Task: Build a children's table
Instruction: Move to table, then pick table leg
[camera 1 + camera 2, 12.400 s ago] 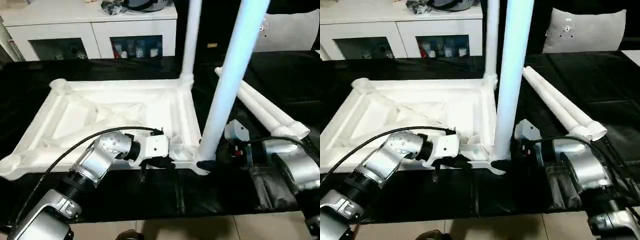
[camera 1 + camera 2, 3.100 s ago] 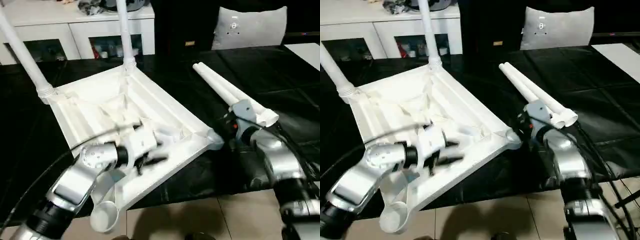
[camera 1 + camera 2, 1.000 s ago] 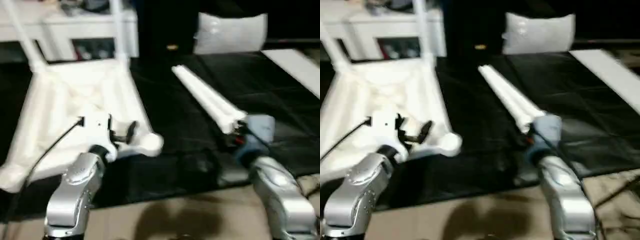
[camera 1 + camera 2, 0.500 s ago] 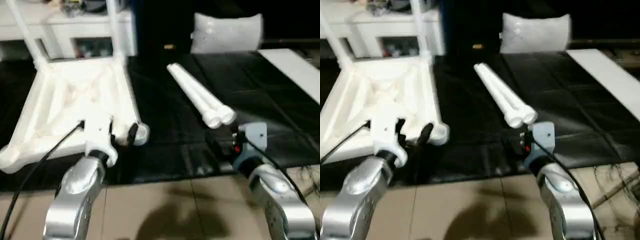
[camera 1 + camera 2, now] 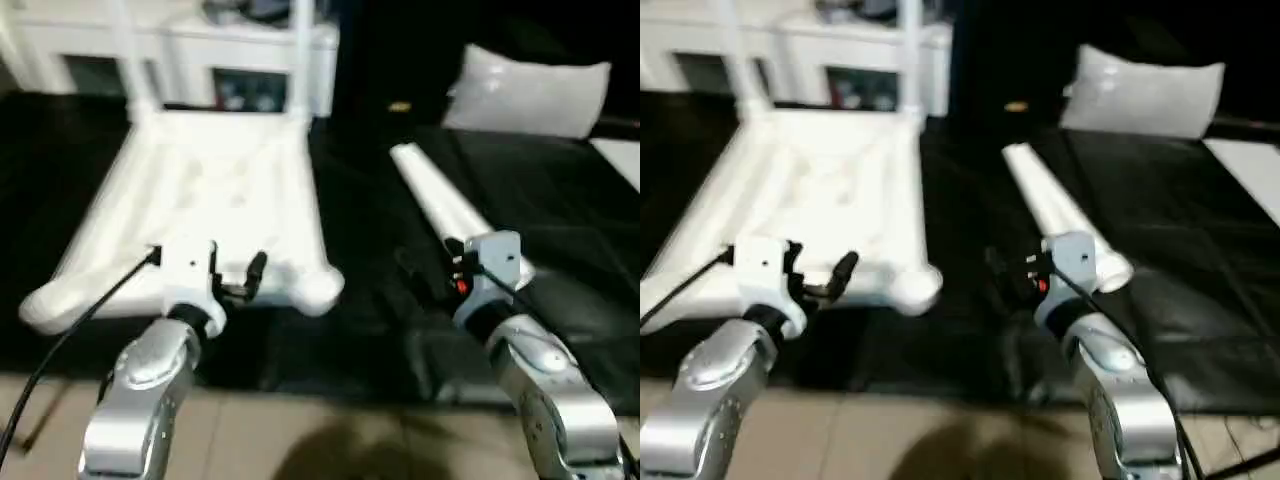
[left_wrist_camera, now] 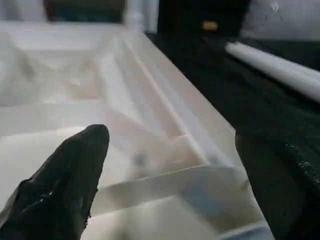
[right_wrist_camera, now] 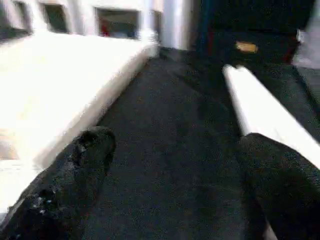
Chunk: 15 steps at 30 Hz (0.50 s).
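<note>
The white plastic rectangular table top (image 5: 215,190) lies underside up on the black cloth-covered surface (image 5: 560,220), out at eleven o'clock from the robot. Two white tubular legs (image 5: 300,40) already stand upright in its far corner sockets; the two near sockets, one at the rounded corner (image 5: 318,287), look empty. Two more long white legs (image 5: 430,195) lie loose side by side on the cloth at one o'clock. So I'd call it about half done. The left gripper (image 5: 232,268) hovers over the top's near edge, fingers spread and holding nothing; the right gripper (image 7: 175,165) hangs beside the loose legs, likewise spread and empty.
</note>
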### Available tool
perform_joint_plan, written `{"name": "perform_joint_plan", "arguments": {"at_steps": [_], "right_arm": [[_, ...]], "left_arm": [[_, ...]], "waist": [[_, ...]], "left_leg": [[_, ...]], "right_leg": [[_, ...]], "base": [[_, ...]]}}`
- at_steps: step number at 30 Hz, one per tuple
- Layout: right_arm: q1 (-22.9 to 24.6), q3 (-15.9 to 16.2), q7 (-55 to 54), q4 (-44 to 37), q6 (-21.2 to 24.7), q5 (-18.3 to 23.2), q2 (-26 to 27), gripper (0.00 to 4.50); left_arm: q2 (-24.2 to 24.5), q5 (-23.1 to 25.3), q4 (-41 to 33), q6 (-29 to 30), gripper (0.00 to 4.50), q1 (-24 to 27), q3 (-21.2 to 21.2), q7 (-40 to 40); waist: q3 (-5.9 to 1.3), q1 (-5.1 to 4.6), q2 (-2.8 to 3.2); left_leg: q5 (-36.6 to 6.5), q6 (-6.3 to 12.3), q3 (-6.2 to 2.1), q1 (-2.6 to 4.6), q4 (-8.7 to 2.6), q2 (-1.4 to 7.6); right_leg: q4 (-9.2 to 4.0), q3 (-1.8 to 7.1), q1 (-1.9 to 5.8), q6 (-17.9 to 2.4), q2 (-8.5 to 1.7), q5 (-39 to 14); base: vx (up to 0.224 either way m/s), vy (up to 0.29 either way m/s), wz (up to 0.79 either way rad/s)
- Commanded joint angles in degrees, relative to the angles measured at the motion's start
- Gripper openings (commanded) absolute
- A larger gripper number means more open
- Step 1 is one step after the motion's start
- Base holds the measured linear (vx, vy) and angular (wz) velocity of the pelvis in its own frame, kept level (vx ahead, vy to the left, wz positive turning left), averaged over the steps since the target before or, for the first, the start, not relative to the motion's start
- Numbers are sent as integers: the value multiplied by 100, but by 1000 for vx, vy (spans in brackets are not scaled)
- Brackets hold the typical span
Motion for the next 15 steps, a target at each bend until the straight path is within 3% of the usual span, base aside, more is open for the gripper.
{"name": "perform_joint_plan", "arguments": {"at_steps": [1, 2, 3, 4, 5, 6, 7, 8, 9, 10, 11, 12, 13, 14, 15], "right_arm": [[-82, 15, -46, -7, 40, -92, 17, 450], [-94, 8, -63, 17, 59, -103, 3, 450], [-107, 5, -78, 37, 76, -122, -14, 450], [-111, 3, -84, 43, 82, -128, -19, 450], [-157, -20, -168, 88, 203, -187, -66, 450], [-224, -28, -255, 133, 366, -287, -148, 450], [-256, -24, -296, 155, 438, -335, -197, 450], [-342, -63, -335, 194, 600, -337, -251, 450], [-465, -103, -379, 233, 871, -337, -332, 450], [-691, -61, -444, 351, 1442, -465, -519, 450], [-809, -26, -428, 433, 1736, -496, -617, 450], [-962, 46, -343, 580, 1993, -524, -755, 450], [-969, 50, -338, 588, 2005, -525, -762, 450], [-1290, 81, -275, 981, 2295, -578, -920, 450], [-1424, 96, -255, 1153, 2366, -618, -983, 450]], "left_arm": [[126, 66, -17, -32, 441, -63, 25, -54], [159, 91, 4, -43, 441, -78, -12, -75], [185, 110, 22, -55, 441, -91, -42, -97], [194, 117, 28, -59, 441, -96, -52, -104], [236, 136, 65, -114, 441, -121, -117, -189], [280, 140, 76, -175, 441, -137, -177, -287], [304, 145, 77, -200, 441, -143, -205, -329], [383, 122, 51, -220, 441, -157, -285, -489], [503, 62, 7, -268, 441, -170, -396, -736], [656, -174, -115, -203, 441, -160, -481, -1146], [720, -347, -175, -103, 441, -161, -513, -1370], [863, -489, -243, 52, 441, -177, -604, -1651], [871, -496, -246, 60, 441, -178, -609, -1664], [1156, -574, -246, 264, 441, -276, -827, -2061], [1247, -561, -222, 307, 441, -326, -897, -2173]], "waist": [[-286, 220, -126], [-197, 224, -80], [-178, 260, 23], [-85, 274, 97], [-49, 241, 368], [15, -14, 544], [-90, -61, 495], [-175, -16, 616], [-249, -35, 502], [-251, 34, 456], [-324, 106, 320], [-444, 182, 312], [-439, 228, 303], [-413, 226, 349], [-357, 225, 346]], "left_leg": [[444, -52, -179, -733, 228, 199], [706, -288, -200, -769, 226, 294], [1129, -322, -179, -775, 66, 389], [1303, -263, -182, -722, -127, 500], [1208, -143, -169, -578, -686, 674], [-731, -229, -478, -461, -1202, 1109], [-973, -141, -661, -291, -1256, 1346], [-194, 268, -752, -85, -1156, 1336], [1956, 891, -705, -89, -903, 1197], [2911, 1011, -584, -194, -732, 1079], [4132, 837, -324, -471, -569, 766], [4976, 561, -265, -641, -557, 587], [4440, 327, -188, -620, -576, 585], [4039, 237, -175, -692, -616, 594], [3115, 31, -165, -729, -721, 632]], "right_leg": [[-774, 872, 1024, -2258, -945, -996], [-832, 674, 922, -2397, -887, -759], [-920, 405, 836, -2372, -797, -917], [-1010, 215, 673, -2228, -733, -1376], [-998, -110, 590, -1685, -366, -2183], [-468, -260, 343, -918, 194, -2122], [-212, -181, 321, -730, 133, -1434], [-54, -121, 149, -580, 8, -369], [-112, -40, 82, -461, -116, 557], [-226, 46, 80, -472, -219, 1032], [-274, 212, 333, -629, -328, 2326], [-122, 234, 556, -645, -235, 3774], [-149, 244, 506, -691, -214, 3981], [-138, 249, 557, -741, -236, 3936], [-229, 218, 577, -845, -258, 3310]], "base": [[163, -27, -11], [163, -27, -11], [134, -17, -5], [109, 30, 1], [109, 30, 1], [86, 97, -2], [100, 96, 2], [100, 96, 2], [111, 60, 5], [90, 51, 2], [116, 56, 1], [62, 27, 3], [0, 0, 0], [0, 0, 0], [0, 0, 0]]}}
